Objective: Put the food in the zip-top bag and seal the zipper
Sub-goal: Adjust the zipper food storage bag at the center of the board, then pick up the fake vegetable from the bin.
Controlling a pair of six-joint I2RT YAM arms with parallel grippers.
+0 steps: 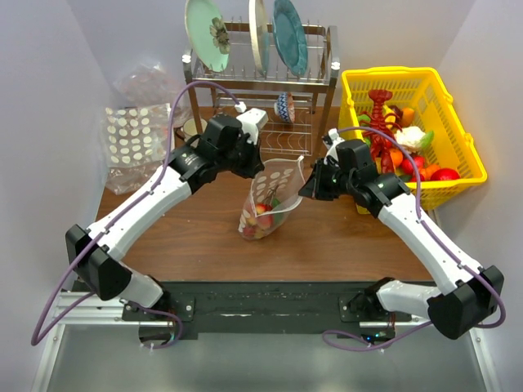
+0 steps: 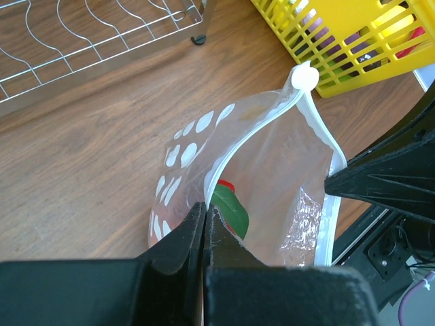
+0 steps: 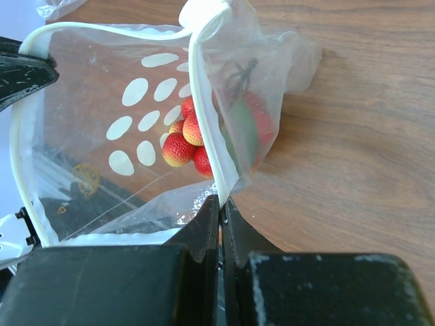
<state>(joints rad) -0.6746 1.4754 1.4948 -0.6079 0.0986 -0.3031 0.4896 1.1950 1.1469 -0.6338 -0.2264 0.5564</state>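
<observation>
The left hand (image 2: 205, 207) has its black fingers pressed together on one rim of the small clear plastic pouch with white oval spots (image 2: 279, 170). The right hand (image 3: 220, 200) pinches the opposite rim just as tightly, so the mouth gapes between them. The pouch hangs at the middle of the brown wooden tabletop (image 1: 327, 245), and its bottom appears to rest on the wood. Inside lie bumpy red toy berries (image 3: 183, 139) and a smooth green piece (image 2: 230, 207).

Sealing looks to be the step in hand. The two hands would do well to draw apart, toward 9 and 3 o'clock, pulling the white zip strip (image 2: 319, 125) taut and flat before anything presses along it (slack film is likely to buckle).

The film is thin, glossy and crinkled. The strip is stiffer and ends in a round white knob (image 2: 304, 77). A yellow slotted plastic basket (image 1: 392, 73) holding more toys sits at 2 o'clock from the pouch.
</observation>
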